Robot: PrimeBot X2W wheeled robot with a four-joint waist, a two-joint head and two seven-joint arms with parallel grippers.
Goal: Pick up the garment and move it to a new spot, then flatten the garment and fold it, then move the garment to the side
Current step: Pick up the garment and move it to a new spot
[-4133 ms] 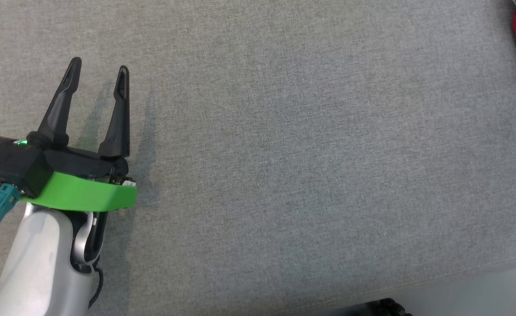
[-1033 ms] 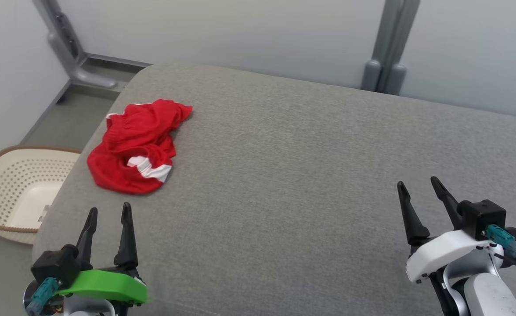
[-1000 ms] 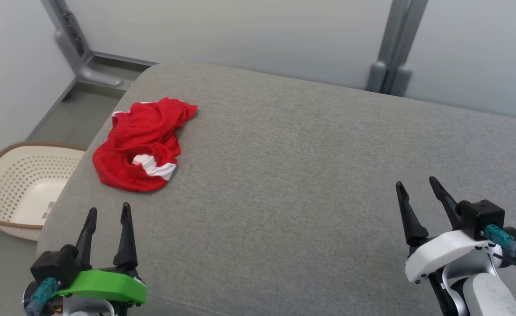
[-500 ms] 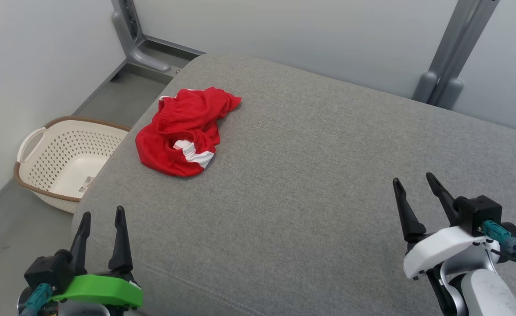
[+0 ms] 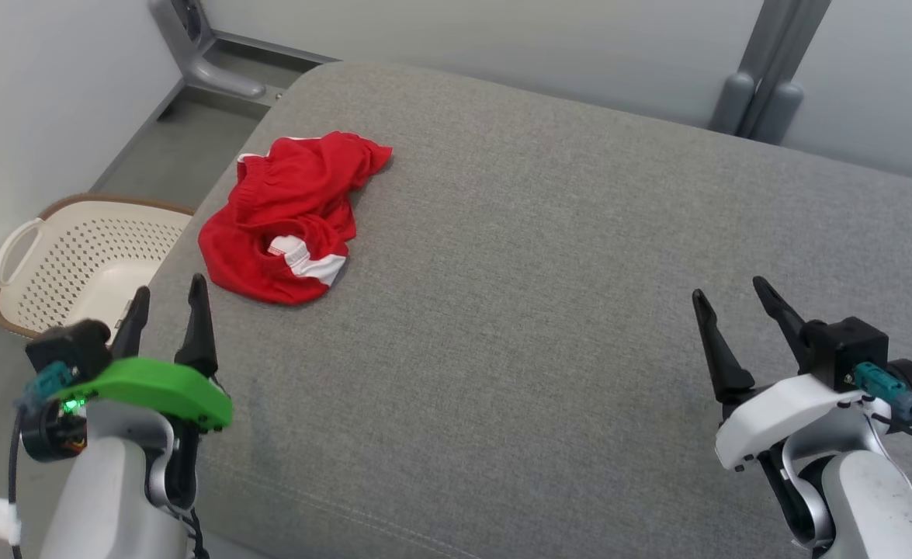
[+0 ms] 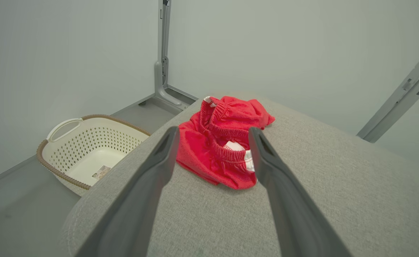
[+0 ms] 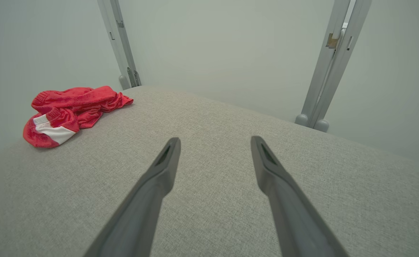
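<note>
Head view. I see the red garment crumpled in a heap on the grey cushion, toward 10 o'clock from the cushion's middle and near its left edge. White bands show on the heap's near side, and a gathered waistband runs along its far left. It lies loose, with nothing touching it.

Left end effector: green collar, two dark fingers spread apart, nothing between them. It sits at 7 o'clock in the head view, at the cushion's near left corner. The garment is at about 1 o'clock from its tips, near but apart. In my left wrist view the left end effector frames the garment between its spread fingers, with bare cushion between tips and cloth.

Right end effector: white collar, fingers likewise spread, empty. It sits at 4 o'clock in the head view, well apart from the garment. In the right wrist view the right end effector points over bare cushion, and the garment lies at 10 o'clock.

Off the cushion: a cream perforated basket with a brown rim stands on the floor at 9 o'clock, just beside the cushion's left edge. A label lies in its bottom. One grey metal post stands at 11 o'clock by the wall, a second post at 1 o'clock.
</note>
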